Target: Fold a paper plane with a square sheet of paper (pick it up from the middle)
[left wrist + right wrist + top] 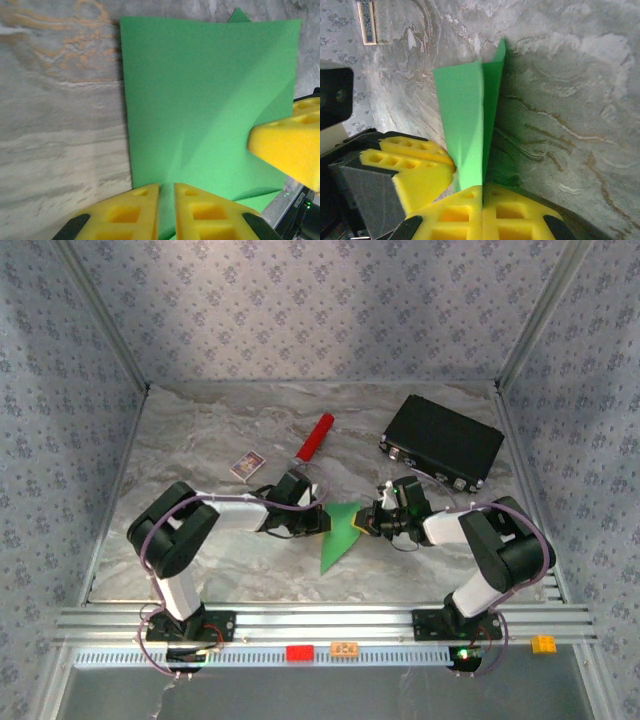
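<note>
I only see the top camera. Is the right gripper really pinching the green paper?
Observer: Yes. In the right wrist view the right gripper is shut on the paper's near end.
Operator: What about the left one?
Observer: In the left wrist view the left gripper's pads sit a slit apart, with green paper showing in the gap.
Operator: Is the paper flat?
Observer: No. It bends along a ridge that runs away from the right gripper over the table.
</note>
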Controlling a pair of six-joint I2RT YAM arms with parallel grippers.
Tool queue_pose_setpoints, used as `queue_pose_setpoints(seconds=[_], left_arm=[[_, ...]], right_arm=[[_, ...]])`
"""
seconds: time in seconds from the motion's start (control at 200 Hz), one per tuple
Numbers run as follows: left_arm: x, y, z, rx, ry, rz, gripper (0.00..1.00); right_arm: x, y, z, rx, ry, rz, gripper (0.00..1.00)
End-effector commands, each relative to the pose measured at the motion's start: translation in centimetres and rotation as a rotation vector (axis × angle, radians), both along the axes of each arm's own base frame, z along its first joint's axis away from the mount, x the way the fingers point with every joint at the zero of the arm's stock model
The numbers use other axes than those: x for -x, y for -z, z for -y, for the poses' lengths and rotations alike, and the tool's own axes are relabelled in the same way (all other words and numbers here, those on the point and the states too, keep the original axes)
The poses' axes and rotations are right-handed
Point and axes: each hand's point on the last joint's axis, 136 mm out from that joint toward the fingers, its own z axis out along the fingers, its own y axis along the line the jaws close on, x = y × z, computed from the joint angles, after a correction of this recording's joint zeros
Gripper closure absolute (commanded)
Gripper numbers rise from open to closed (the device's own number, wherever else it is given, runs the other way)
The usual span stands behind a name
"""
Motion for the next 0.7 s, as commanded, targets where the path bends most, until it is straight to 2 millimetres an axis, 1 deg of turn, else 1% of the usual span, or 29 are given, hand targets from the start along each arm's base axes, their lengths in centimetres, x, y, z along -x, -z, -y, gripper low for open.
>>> queue_pose_setpoints(seconds=[0.0,0.095,0.155,0.25,0.335,0.5,0.55,0.695], left_arm=[[-0.4,-2.0,-1.1,-0.022,-0.007,0.078,0.78],[-0.7,-3.4,-1.6,-0.038,0.000,0.141,0.73],[-0.6,-4.0,-1.9,-0.054,0.014,0.177,0.72],[0.1,-4.5,-1.8,-0.088,0.066,0.238,0.68],[1.1,-4.6,-1.3,-0.128,0.134,0.295,0.64],[3.3,-4.2,-0.2,-0.252,0.281,0.400,0.57],[4.0,-3.8,-0.1,-0.297,0.324,0.428,0.54],[4.9,-3.2,0.6,-0.405,0.400,0.502,0.52]], right_arm=[[-0.6,-0.8,0.3,-0.006,0.066,-0.010,0.97],[-0.6,-0.8,1.0,0.004,0.150,-0.042,0.97],[-0.6,-0.7,1.5,0.009,0.217,-0.065,0.98],[-0.8,-1.0,1.8,-0.020,0.292,-0.088,0.98],[-0.8,-1.0,1.6,-0.036,0.331,-0.110,0.98],[-1.0,-1.7,1.0,-0.052,0.334,-0.104,0.98],[-1.0,-1.8,0.9,-0.050,0.332,-0.101,0.98],[-1.0,-1.7,1.0,-0.043,0.336,-0.104,0.97]])
